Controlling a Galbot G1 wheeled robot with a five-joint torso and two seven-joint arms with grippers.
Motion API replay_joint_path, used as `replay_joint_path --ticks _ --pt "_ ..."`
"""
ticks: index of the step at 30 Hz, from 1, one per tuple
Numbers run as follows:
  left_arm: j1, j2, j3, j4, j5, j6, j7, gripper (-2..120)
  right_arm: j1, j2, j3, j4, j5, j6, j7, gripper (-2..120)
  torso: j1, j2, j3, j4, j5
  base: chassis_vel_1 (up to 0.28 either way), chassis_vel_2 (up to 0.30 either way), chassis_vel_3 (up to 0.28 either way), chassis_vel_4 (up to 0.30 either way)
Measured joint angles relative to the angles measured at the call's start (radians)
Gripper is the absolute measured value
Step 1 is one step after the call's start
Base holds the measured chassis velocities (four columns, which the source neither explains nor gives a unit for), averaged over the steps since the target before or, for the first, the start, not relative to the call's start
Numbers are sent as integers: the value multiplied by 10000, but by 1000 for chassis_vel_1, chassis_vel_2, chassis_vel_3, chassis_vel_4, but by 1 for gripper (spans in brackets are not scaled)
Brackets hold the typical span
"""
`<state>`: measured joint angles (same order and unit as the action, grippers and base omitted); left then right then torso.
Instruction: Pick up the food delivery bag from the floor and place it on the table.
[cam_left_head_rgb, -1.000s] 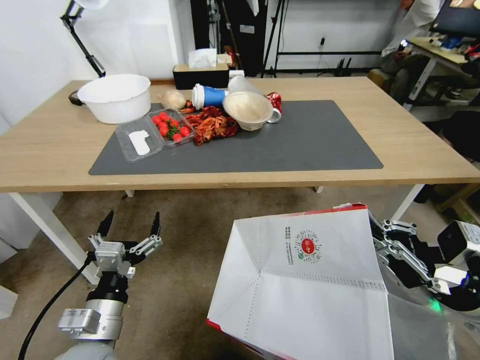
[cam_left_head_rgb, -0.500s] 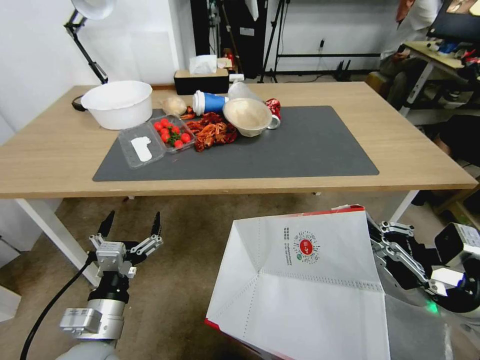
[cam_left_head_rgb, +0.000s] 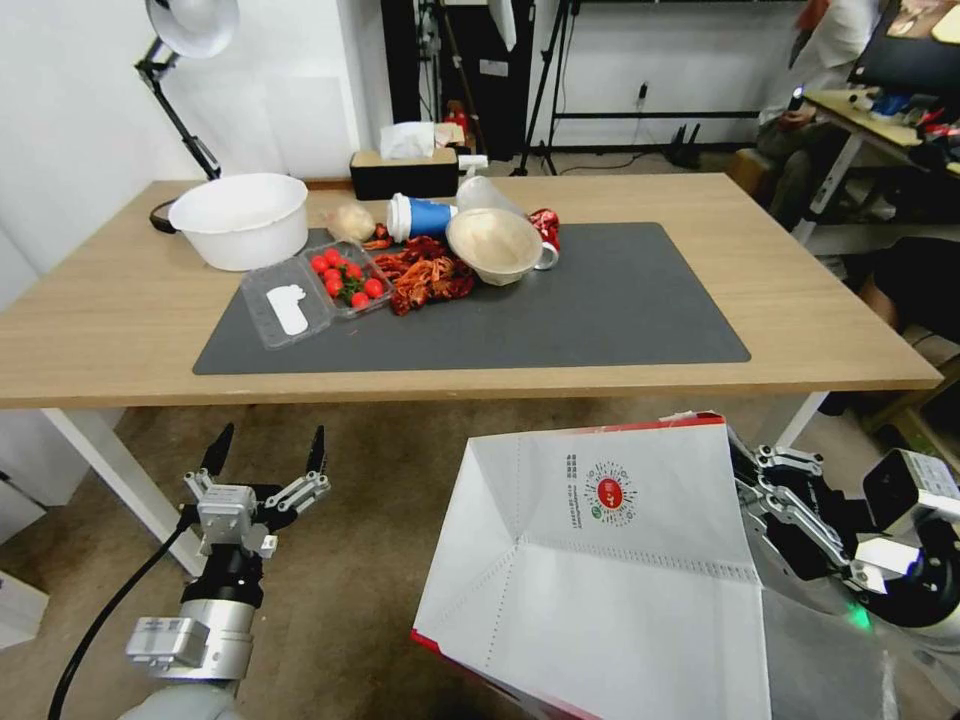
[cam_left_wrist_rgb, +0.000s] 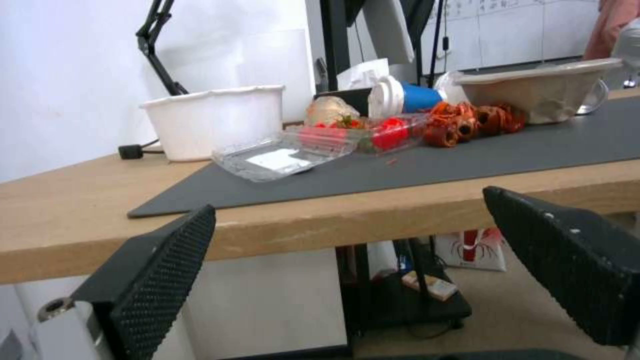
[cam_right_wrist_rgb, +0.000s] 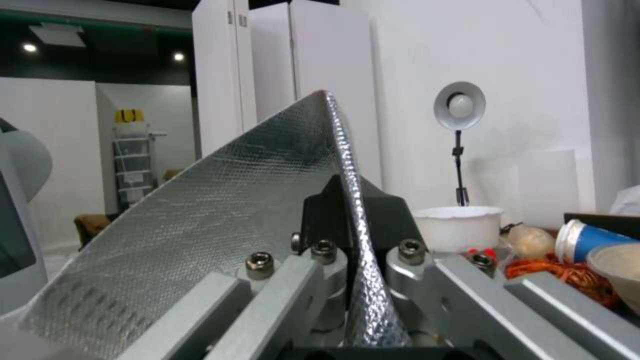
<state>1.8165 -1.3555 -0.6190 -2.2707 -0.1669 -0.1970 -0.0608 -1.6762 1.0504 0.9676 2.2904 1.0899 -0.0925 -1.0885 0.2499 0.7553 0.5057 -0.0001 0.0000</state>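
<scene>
The right pincer (cam_left_head_rgb: 775, 500) is clamped on the foil-lined edge of the food delivery bag (cam_left_head_rgb: 610, 560), probably because the thin wall is easy to pinch. The bag hangs tilted in the air at the near right, above the floor (cam_left_head_rgb: 380, 480) and below the worktop (cam_left_head_rgb: 800, 300) edge. The left pincer (cam_left_head_rgb: 265, 465) waits wide open at the near left, holding nothing. The bag's handles and its lower corner are hidden or cut off.

The food delivery bag (cam_left_head_rgb: 610, 570) is cut off by the head view's lower edge and hides the right gripper's (cam_left_head_rgb: 748, 480) fingertips.
</scene>
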Motion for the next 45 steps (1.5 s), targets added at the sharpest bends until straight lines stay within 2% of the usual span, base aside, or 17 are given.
replay_joint_path --ticks 24,30,31,33,45 --pt "30 5 33 -85 38 -30 29 100 -11 120 -76 -31 -111 23 46 0 458 1071 612 0 0 0 0 0 0" --pt "29 7 31 -84 31 -55 21 100 -6 127 -73 -28 -108 26 50 0 494 1162 671 0 0 0 0 0 0" --pt "27 24 40 -64 -175 -219 52 100 -11 141 -52 -30 -104 41 54 0 564 1341 774 0 0 0 0 0 0" --pt "31 35 55 -124 -285 -172 134 100 -14 152 -50 -36 -103 51 70 0 597 1423 827 0 1 0 0 0 0" --pt "24 22 84 -145 -93 -199 132 100 -73 157 -70 229 -65 104 279 0 596 1417 825 -1 0 0 0 0 0"
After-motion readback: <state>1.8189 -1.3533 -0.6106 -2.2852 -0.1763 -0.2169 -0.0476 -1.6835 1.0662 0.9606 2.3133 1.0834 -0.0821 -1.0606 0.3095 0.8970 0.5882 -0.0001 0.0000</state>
